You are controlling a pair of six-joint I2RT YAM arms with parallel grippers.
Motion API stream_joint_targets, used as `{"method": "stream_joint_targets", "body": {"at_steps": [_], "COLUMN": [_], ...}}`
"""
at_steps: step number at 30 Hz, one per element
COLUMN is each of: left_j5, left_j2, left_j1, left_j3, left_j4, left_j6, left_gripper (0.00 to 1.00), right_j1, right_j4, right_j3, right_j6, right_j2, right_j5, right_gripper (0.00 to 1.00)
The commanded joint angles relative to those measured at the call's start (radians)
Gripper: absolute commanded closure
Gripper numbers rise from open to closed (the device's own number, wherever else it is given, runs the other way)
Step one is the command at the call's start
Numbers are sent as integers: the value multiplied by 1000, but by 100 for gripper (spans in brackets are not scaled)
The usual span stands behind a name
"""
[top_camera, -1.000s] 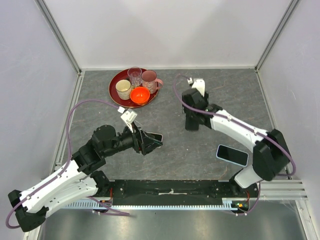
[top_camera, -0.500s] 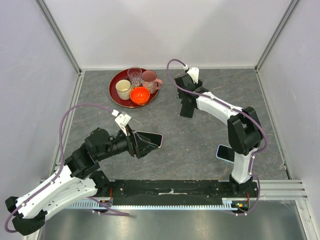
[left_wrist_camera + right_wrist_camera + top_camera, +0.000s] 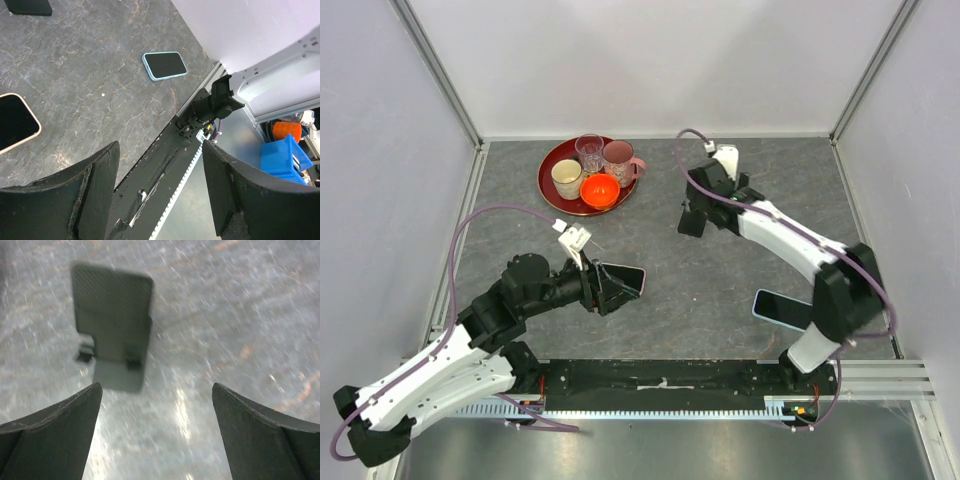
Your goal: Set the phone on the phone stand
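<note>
Since half a second ago your right arm (image 3: 790, 245) has swung its elbow outward, while the right gripper (image 3: 694, 214) kept nearly the same place over the far middle of the table (image 3: 520, 220). The left arm (image 3: 470, 340) shifted only a little.

The right gripper stands wide apart and holds nothing. In its wrist view the phone stand (image 3: 112, 325) is on the table just ahead of the fingers, dark and blurred. The left gripper (image 3: 608, 290) is also wide and empty. The cream-edged phone (image 3: 625, 278) lies flat, screen up, just beside it, but in the left wrist view this phone is off to the left of the fingers, not between them. A blue-cased phone (image 3: 782, 309) lies near the right arm's base, well apart from both grippers.

I judge that the step in hand is the reach for the phone, not yet the grasp. Next you need to bring the right jaws over the blue-cased phone's long edges and lower them to the table, because a flat phone gives little to pinch.
</note>
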Motion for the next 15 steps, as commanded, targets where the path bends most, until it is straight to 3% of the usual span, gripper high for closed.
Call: {"method": "stream_joint_targets", "body": {"at_steps": [1, 10, 14, 15], "left_j5": [-7, -5, 27, 33], "left_j2": [7, 79, 129, 134], "left_j1": [-1, 1, 1, -1], "left_j3": [6, 26, 25, 25], "left_j4": [62, 105, 157, 160], "left_j6": [9, 49, 44, 35], "left_gripper": [27, 26, 27, 27], "right_j1": [3, -49, -121, -135], "right_j4": [-53, -164, -261, -283], "right_j3": [-183, -523, -631, -654], "right_j6": [9, 255, 557, 588], "right_j2": [-240, -646, -748, -753], "right_j5": [-11, -97, -100, -103], "right_gripper": [2, 2, 3, 7]}}
